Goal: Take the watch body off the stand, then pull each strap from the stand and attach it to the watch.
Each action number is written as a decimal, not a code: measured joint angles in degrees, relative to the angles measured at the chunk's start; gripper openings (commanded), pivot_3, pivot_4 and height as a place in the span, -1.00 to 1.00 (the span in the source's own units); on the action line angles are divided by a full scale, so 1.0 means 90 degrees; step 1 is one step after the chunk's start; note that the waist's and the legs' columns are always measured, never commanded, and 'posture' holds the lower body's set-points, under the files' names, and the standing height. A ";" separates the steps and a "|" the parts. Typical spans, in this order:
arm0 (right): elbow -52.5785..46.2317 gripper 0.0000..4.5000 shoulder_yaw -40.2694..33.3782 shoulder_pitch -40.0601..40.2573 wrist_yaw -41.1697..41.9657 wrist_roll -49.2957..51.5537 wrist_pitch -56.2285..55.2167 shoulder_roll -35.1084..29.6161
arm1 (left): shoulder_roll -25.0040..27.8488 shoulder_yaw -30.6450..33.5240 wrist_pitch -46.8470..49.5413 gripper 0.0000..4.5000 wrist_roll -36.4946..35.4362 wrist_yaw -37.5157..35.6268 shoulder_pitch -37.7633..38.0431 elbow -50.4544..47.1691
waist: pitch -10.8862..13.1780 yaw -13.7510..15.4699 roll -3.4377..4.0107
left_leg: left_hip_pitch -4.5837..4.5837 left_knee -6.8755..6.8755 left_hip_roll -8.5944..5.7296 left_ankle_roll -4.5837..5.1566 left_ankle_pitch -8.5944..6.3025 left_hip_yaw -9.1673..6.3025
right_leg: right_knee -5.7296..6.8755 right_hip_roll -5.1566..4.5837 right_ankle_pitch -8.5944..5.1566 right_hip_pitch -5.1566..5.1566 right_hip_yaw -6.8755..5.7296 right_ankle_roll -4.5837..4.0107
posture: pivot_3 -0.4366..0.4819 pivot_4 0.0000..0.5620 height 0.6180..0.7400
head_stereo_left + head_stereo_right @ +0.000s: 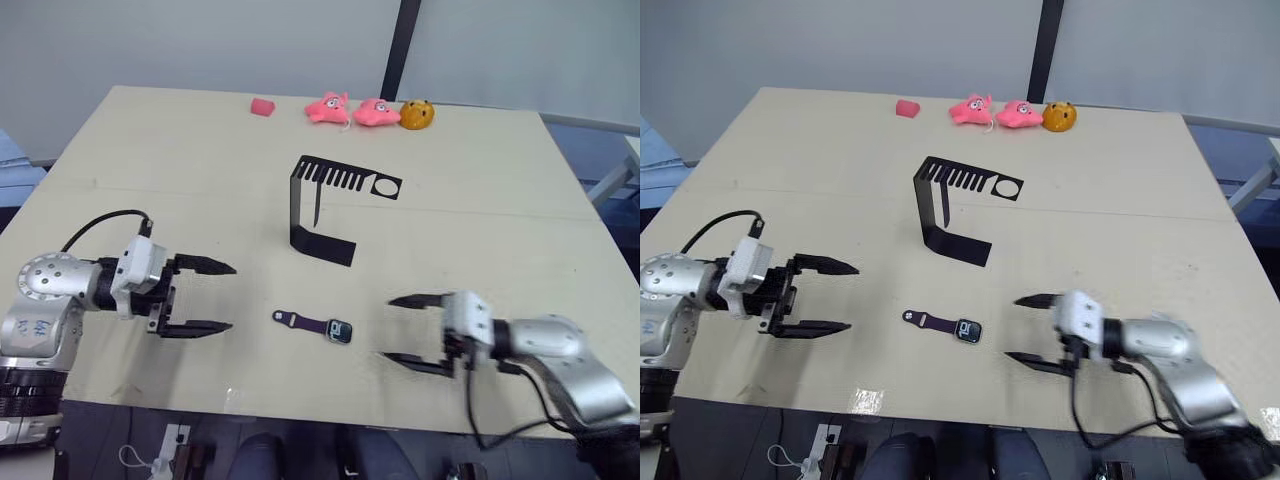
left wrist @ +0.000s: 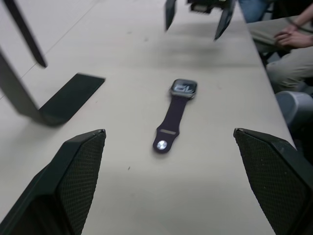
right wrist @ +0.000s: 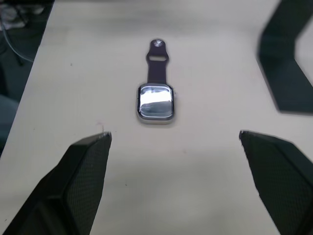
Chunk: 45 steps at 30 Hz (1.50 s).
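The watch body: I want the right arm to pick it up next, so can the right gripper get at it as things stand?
Probably yes. The watch body lies flat on the table, one strap attached, straight ahead of the open right gripper, with bare tabletop between.

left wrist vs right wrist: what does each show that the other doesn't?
Left wrist alone: the right gripper open beyond the watch, and a seated person's hands at the table edge. Right wrist alone: cables off the table's side. Both: the watch body lying flat on the table, one strap attached, and the stand foot.
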 measured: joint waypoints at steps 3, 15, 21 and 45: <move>0.0438 0.98 -0.1067 0.0805 0.0065 0.0157 -0.0295 -0.0070 | 0.0017 0.0353 -0.0150 1.00 0.0082 0.0268 0.0263 0.0400 | -0.0001 -0.0033 -0.0002 | 0.0005 -0.0001 0.0003 0.0025 -0.0014 0.0002 | 0.0002 0.0003 0.0000 0.0002 0.0001 0.0000 | -0.05 -0.47 1.00; 0.0518 0.98 -0.0901 -0.0145 -0.0864 0.0226 0.0219 0.0807 | -0.0286 0.0978 -0.0515 1.00 0.0019 0.0933 0.0665 0.0962 | 0.0003 -0.0112 0.0008 | 0.0011 -0.0004 0.0008 0.0019 -0.0013 0.0002 | 0.0025 0.0003 -0.0002 -0.0006 0.0002 -0.0005 | -0.05 -0.47 1.00; 0.0423 0.61 0.0445 -0.1986 -0.1725 0.0141 0.1542 0.1847 | -0.1182 0.1092 -0.0264 1.00 -0.0241 0.1798 0.1190 -0.0198 | 0.0003 -0.0095 0.0008 | -0.0001 -0.0001 0.0008 -0.0016 0.0001 0.0002 | 0.0034 0.0000 -0.0003 -0.0020 0.0001 -0.0006 | -0.05 -0.47 1.00; 0.4388 -0.99 0.1626 -0.4390 -0.2918 -0.1553 0.0708 0.3960 | -0.3491 -0.1171 0.1421 1.00 0.1568 0.6217 0.0761 -0.2977 | -0.0001 -0.0124 0.0001 | 0.0002 0.0005 0.0007 -0.0023 0.0006 0.0007 | 0.0039 0.0006 -0.0002 -0.0018 0.0003 -0.0005 | -0.05 -0.47 1.00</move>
